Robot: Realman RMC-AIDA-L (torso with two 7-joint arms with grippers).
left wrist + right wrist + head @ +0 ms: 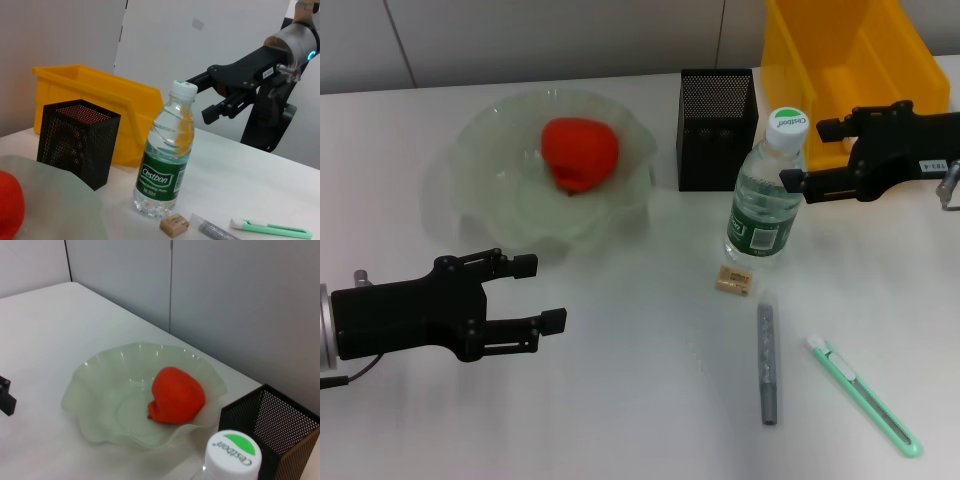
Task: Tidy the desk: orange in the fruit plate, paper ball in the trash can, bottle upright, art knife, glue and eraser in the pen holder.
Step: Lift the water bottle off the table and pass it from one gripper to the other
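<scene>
- left gripper point(542, 293) sits low on the left of the head view over the desk point(620, 400), jaws spread wide, holding nothing
- lower right of the frame: art knife point(863, 395) lies on a slant, and the glue point(767, 362) lies just left of it, pointing almost straight up the frame
- eraser point(734, 280) is flat on the white top a bit above the glue, right by the foot of the bottle
- bottle point(766, 190) stands upright, centre-right, cap on
- right gripper point(807, 155) is at the right edge level with the bottle cap, fingers apart beside it, not clamping anything
- orange point(579, 153) is inside the fruit plate point(480, 215), upper left of centre
- pen holder point(716, 129) stands upright at the top middle
- trash can point(850, 70) fills the top right corner, behind the right gripper
</scene>
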